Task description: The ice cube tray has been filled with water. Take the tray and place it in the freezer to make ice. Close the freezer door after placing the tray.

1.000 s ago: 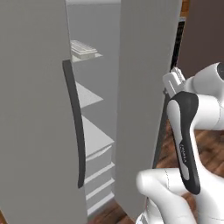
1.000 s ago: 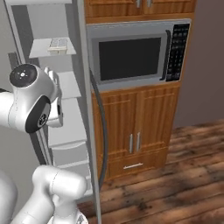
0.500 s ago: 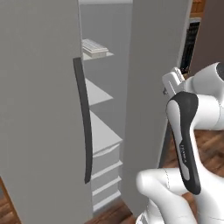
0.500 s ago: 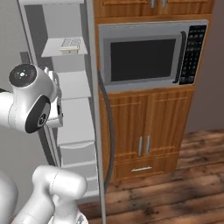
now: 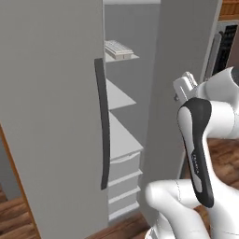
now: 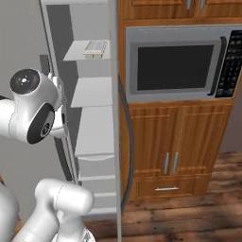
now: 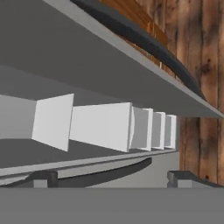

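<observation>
tray (image 5: 119,48): on upper freezer shelf, white, lying flat; also seen in right base view (image 6: 95,47) on same shelf, near shelf front edge. nothing touching it.
water: can't make out at this res.
freezer (image 5: 122,135): compartment open, white shelves + drawers visible below tray shelf.
door (image 5: 51,116): freezer door partway open, swung toward cam in left base view, dark handle (image 5: 102,123) facing out. hand view shows door edge-on w/ handle (image 7: 113,173) just above the tips.
other door (image 6: 113,118): seen edge-on in right base view, its curved handle on the right side, next to wood cabinets (image 6: 175,146) and microwave (image 6: 179,61).
gripper (image 7: 113,178): jaws wide apart, nothing betw them; tips sit low in hand view, either side of door handle's image, contact unclear.
arm (image 5: 200,140): elbow up in front of fridge, right of the gap.
stage (judged): tray placed, what's left is shutting the door.
risk 1: hand or forearm looks close to the gap; if door swings while arm is betw door and frame, it jams on the arm, door stays ajar.
risk 2: push lands on handle's curve not flat panel → tips slide off, door gets only a partial shove.
risk 3: hard slam could jolt shelf, slosh water or nudge tray since it sits near shelf front.
risk 4: door stops short of the seal → task not done.
</observation>
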{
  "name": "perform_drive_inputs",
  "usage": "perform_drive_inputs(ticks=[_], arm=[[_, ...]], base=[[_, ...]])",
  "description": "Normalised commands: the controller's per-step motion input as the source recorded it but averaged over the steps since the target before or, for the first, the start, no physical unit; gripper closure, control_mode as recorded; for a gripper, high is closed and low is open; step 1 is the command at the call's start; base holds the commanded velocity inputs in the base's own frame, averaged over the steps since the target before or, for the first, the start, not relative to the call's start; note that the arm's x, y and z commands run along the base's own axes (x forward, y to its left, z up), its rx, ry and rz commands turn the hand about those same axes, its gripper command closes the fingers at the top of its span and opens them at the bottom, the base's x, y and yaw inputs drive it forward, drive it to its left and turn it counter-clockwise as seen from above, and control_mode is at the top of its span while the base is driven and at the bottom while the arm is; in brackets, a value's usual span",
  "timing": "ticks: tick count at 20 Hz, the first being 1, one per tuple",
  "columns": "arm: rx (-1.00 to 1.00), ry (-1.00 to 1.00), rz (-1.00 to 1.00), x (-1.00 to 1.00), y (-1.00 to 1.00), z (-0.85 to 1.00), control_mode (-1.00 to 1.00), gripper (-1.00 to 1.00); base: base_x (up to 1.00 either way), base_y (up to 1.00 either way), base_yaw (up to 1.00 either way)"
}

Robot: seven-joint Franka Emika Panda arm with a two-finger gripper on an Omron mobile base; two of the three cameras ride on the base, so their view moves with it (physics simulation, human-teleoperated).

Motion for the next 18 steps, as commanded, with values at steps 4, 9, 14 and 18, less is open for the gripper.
perform_drive_inputs(ticks=[4,9,14,18], arm=[[0.00,0.00,0.00,0.00,0.00,0.00,1.00,-1.00],[0.00,0.00,0.03,0.01,-0.03,-0.01,-1.00,-1.00],[0.00,0.00,0.13,0.03,-0.17,0.00,-1.00,-1.00],[0.00,0.00,0.08,0.04,-0.16,0.00,-1.00,-1.00]], base=[[0.14,-0.06,0.27],[0.09,-0.09,0.18],[0.00,0.00,0.00],[0.00,0.00,0.00]])
